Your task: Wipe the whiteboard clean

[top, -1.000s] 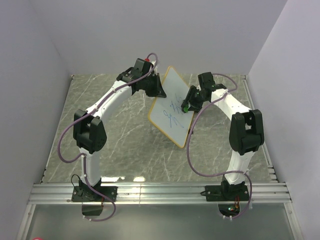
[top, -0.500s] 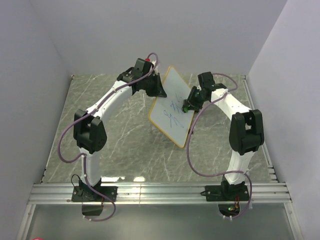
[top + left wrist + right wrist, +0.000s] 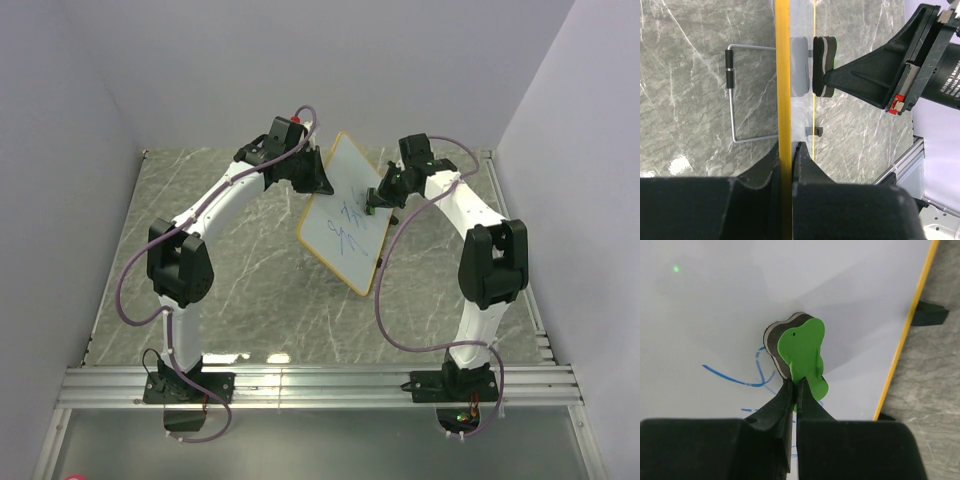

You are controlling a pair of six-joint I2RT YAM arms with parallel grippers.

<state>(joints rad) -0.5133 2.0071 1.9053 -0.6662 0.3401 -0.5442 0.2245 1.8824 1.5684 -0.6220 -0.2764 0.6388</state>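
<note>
The whiteboard [image 3: 335,235] stands tilted up off the table, white with an orange-yellow rim [image 3: 783,75] and blue scribbles [image 3: 347,222] near its middle. My left gripper [image 3: 318,183] is shut on the board's upper left edge; in the left wrist view the left gripper [image 3: 788,147] pinches the rim edge-on. My right gripper [image 3: 795,385] is shut on the small green eraser [image 3: 801,351], whose dark foam face rests against the whiteboard [image 3: 715,295] just above a blue scribble [image 3: 735,380]. The eraser [image 3: 822,65] also shows from the side, touching the board.
A bent wire stand [image 3: 732,95] sticks out over the grey marble table [image 3: 220,270] from the back of the board. Small black feet [image 3: 930,314] stick out at the board's rim. White walls close in the table on three sides, and an aluminium rail [image 3: 320,385] runs along the near edge.
My right gripper has closed on the green eraser and shifted slightly up the board toward its far edge. The left arm and the board have stayed still.
</note>
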